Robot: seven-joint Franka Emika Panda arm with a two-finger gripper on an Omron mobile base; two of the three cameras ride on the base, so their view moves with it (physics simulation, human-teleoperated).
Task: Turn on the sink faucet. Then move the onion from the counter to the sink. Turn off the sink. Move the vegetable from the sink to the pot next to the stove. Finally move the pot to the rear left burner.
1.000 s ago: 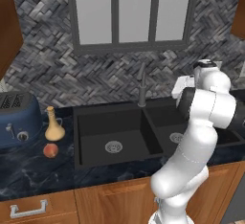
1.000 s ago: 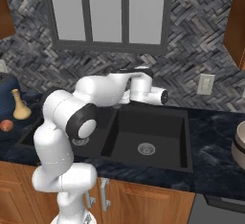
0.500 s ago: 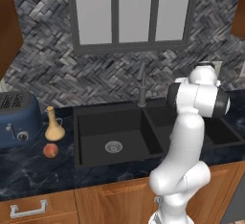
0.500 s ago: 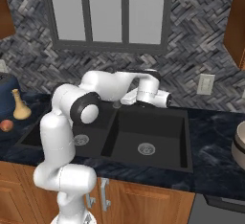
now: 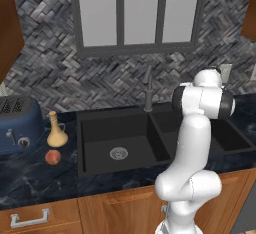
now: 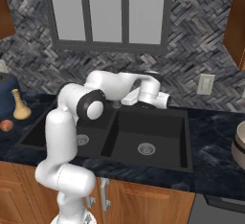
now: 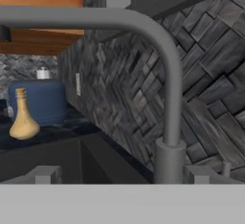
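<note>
Now: step one, reaching for the faucet (image 7: 167, 98) to start water | gripper (image 6: 165, 101) by its base behind the sink (image 6: 148, 158), fingers spread wide, holding nothing | onion (image 5: 52, 156) waits on counter (image 5: 35, 178) beside vase (image 5: 56, 130).

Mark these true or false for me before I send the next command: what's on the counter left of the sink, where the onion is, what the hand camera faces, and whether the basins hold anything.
1. The onion lies on the counter left of the sink. True.
2. The tan vase stands inside the left basin. False: it stands on the counter, between the blue toaster and the sink.
3. The hand view looks at the sink faucet from close by. True.
4. The onion is already in the sink. False: both basins hold only their drains.
5. The vase stands behind the onion, nearer the wall. True.
</note>
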